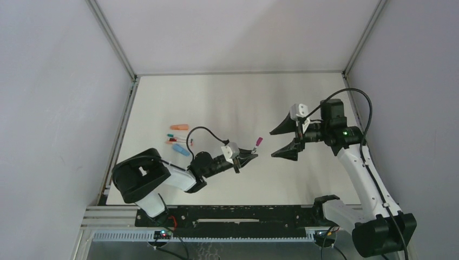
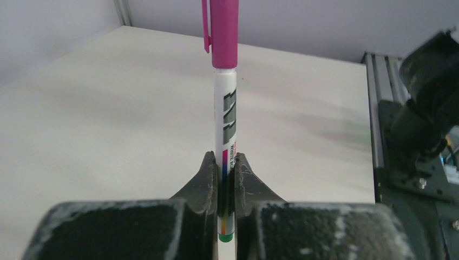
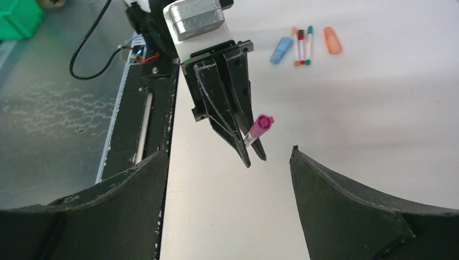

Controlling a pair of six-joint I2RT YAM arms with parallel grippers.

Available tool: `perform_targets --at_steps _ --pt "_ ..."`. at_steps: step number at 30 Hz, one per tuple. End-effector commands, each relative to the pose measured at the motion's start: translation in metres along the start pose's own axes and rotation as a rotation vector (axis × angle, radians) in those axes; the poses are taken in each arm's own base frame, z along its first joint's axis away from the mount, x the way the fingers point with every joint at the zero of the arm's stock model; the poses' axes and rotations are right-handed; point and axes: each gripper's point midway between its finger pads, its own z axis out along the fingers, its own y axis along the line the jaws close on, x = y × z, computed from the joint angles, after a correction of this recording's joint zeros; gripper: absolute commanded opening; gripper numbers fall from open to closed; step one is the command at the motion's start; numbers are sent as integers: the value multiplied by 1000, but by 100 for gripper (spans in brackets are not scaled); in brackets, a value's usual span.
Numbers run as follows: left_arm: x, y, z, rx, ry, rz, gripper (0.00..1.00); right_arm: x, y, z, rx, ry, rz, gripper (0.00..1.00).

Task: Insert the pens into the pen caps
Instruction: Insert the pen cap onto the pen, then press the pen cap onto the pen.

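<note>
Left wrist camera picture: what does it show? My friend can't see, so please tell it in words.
The left tool is shut on a white pen that stands straight up, with a magenta cap on its top end. Behind it is a pale table, and black robot parts sit at the right edge.

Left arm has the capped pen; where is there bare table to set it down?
Bare table runs across the whole far half, and along the near-side strip by the right gripper. It is crowded only at the left: orange cap, loose pens and light blue cap lie close together.
</note>
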Motion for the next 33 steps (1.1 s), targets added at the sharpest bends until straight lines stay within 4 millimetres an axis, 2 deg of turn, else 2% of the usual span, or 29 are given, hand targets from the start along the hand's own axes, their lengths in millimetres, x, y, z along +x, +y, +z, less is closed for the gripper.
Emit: perform_targets --at_steps 1,3,6,13,16,21,23,27,33 --pt "7 -22 -4 100 -2 173 0 9 14 8 -91 -14 -98 88" --pt "13 -31 -2 124 6 233 0 10 11 10 -98 -12 -89 87" --pt "16 -33 1 107 12 278 0 16 9 16 -103 10 -64 82" --pt "14 -21 3 25 14 269 0 38 7 25 -92 58 -9 79" --pt "14 -17 2 2 17 264 0 42 6 27 -87 63 17 70" --pt "13 -13 2 -26 18 262 0 41 7 29 -92 55 42 66" --pt "12 -8 1 -59 19 259 0 41 3 30 -67 61 61 68" --pt "10 9 -2 -182 27 271 0 44 -11 32 27 76 148 79" --pt "9 16 -3 -268 35 291 0 38 -19 36 66 44 257 85"
